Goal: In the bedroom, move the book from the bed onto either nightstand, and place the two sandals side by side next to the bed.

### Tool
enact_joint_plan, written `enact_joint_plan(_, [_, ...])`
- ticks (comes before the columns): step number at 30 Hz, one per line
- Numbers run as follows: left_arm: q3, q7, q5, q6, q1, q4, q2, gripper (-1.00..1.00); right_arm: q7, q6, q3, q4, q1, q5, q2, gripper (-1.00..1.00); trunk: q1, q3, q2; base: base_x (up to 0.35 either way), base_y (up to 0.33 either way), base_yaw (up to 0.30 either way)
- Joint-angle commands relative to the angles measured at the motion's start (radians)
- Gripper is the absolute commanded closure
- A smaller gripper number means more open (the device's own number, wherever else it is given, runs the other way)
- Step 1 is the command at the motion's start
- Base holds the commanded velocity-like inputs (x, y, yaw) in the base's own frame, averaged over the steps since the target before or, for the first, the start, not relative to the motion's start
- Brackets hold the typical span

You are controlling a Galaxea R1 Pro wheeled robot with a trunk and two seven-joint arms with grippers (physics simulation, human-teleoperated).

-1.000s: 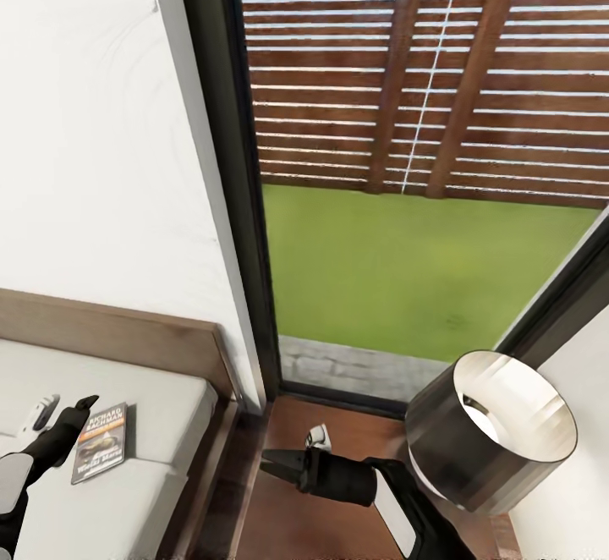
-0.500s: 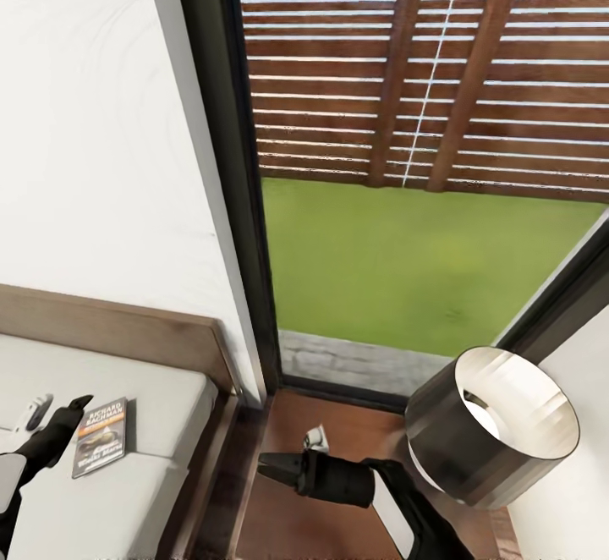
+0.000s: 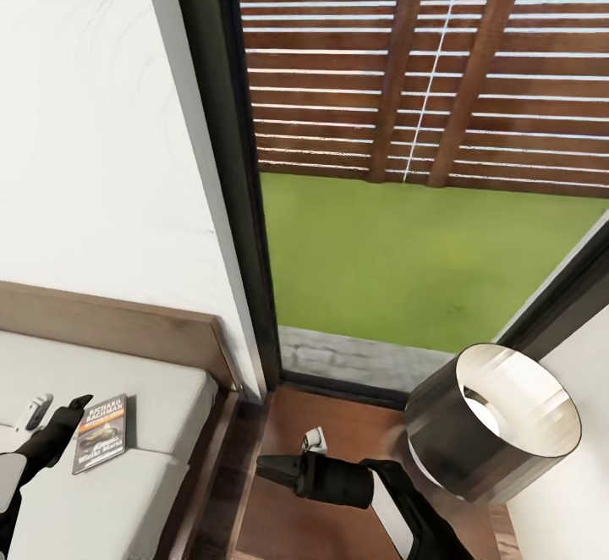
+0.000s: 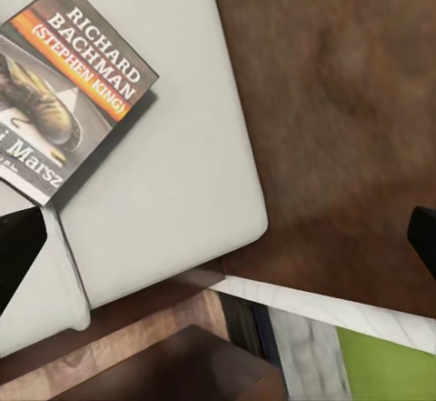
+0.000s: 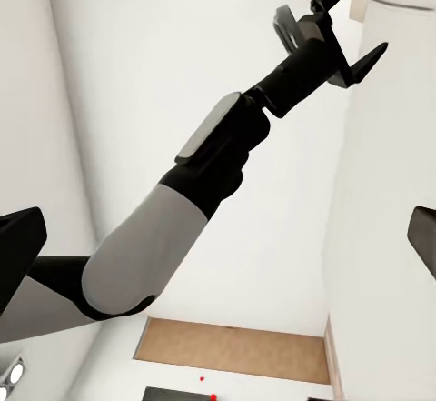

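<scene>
**Book on the mattress corner, left claw beside it**

Thin paperback book (image 3: pixel 100 432) lying flat and face up on the bed (image 3: pixel 161 391), near the mattress corner by the headboard; dark glossy cover, white "RICHARD BACHMAN" lettering, an orange band, a murky picture below. Pale grey-white mattress, smooth, with rounded corners, set in a dark brown wooden frame. Plain brown plank headboard (image 3: pixel 118 327) against a white wall.

Left claw (image 3: pixel 66 414) black, angular, just beside the book's outer edge, not clearly touching it; fingers spread apart in the right wrist view (image 5: pixel 350 24), nothing between them. Small white-and-dark object (image 3: pixel 37 412) on the mattress past the claw, too small to name.

Right claw (image 3: pixel 264 469) black, tapering, hanging over the glossy brown top of the nightstand (image 3: pixel 338 429); fingers close together from the head camera, open or shut impossible to tell. Small white thing (image 3: pixel 315 439) just behind it, unclear. Drum-shaped black lampshade (image 3: pixel 486 429) with pale lining at the nightstand's right edge, base hidden under it.

Tall dark window frame (image 3: pixel 245 205) behind; slatted brown fence and green lawn outside. Both arms cut off at the picture's lower edge.
</scene>
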Motion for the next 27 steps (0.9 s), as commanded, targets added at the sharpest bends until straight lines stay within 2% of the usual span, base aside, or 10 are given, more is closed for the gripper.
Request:
enact_joint_plan(1, [0.003,0.000,0.005,0.007,-0.001,-0.001,0.000,-1.00,-0.001,0.007,0.001,0.000,-0.001,-0.006,0.000,-1.00,0.001,-0.002,-0.002,0.000,0.000,0.000])
enact_joint_plan(9, [0.000,0.000,0.005,0.007,-0.001,0.000,-0.003,-1.00,-0.001,0.006,0.002,0.000,-0.001,-0.006,0.000,-1.00,0.001,-0.005,-0.002,0.000,0.000,0.000])
enact_joint_plan(27, [-0.002,0.000,0.005,0.007,-0.001,0.000,-0.007,-1.00,-0.001,0.006,0.002,0.000,-0.001,-0.006,0.001,-1.00,0.001,-0.032,-0.002,0.000,0.000,0.000])
